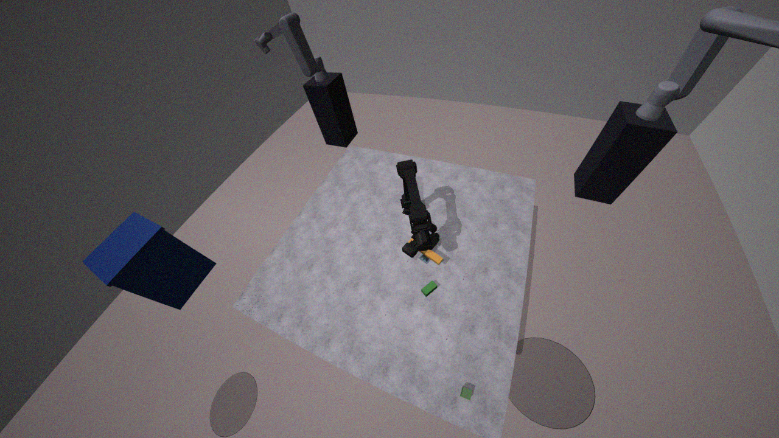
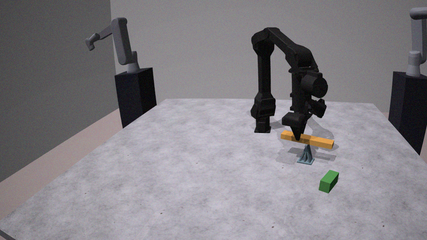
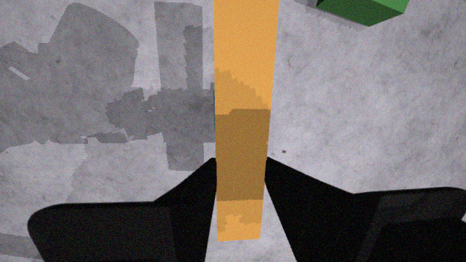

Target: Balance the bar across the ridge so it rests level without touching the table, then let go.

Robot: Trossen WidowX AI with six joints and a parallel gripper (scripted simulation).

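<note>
Grey walls stand behind the mottled pale table [image 1: 337, 261] [image 2: 149, 167] [image 3: 364, 109]. The black fingers [image 1: 422, 251] [image 2: 299, 137] are clamped on the orange bar [image 1: 433, 256] [image 2: 319, 141] [image 3: 244, 54], nearer its nine-o'clock end in the exterior view. The bar is off the table, above the blue-grey ridge [image 1: 424, 259] [image 2: 305, 156]; whether they touch, I cannot tell. From above, the arm hides part of the bar; the wrist view cuts off its twelve-o'clock end and almost wholly hides the ridge. A green block [image 1: 429, 288] [image 2: 328, 181] [image 3: 368, 11] lies at five o'clock from the ridge in the exterior view, cropped in the wrist view.
</note>
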